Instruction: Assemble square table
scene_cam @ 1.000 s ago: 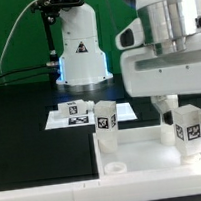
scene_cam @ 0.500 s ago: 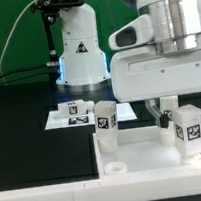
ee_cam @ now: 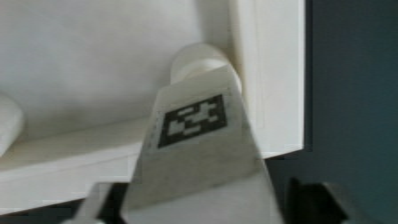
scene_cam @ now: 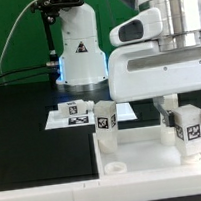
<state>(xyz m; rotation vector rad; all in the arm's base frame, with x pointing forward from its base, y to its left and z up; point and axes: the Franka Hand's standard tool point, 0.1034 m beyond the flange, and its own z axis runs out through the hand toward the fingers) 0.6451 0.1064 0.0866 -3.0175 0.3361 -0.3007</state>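
Standing upright on the square table [scene_cam: 145, 156] are three legs. The first leg [scene_cam: 106, 126] is at the far corner on the exterior view's left. The second leg [scene_cam: 188, 127] is at the far corner on the exterior view's right, directly under the arm. The slab lies rim up on the black bench [scene_cam: 22, 137], with the marker board [scene_cam: 75, 113] just behind it.

The near socket [scene_cam: 114, 168] on the exterior view's left is empty. The matching near corner on the right holds the third leg. A spare leg lies on its side on the marker board in the exterior view.

Judgement: the work is more than half done. Three legs are placed, and one socket is yet to be filled.

The tool [scene_cam: 184, 112] is down over the third leg, its fingers straddling the upper part. In the wrist view that tagged leg fills the space between the two fingers, and its foot sits in the corner of the slab against the raised rim. Dark slivers show on either side of the leg near the fingers. The view is too close and blurred to settle whether these are gaps or pad faces, so it cannot be told whether the tool is clamped on the leg or merely set around it.

Judgement: the third leg is the step in hand, either seating or turning into its socket.
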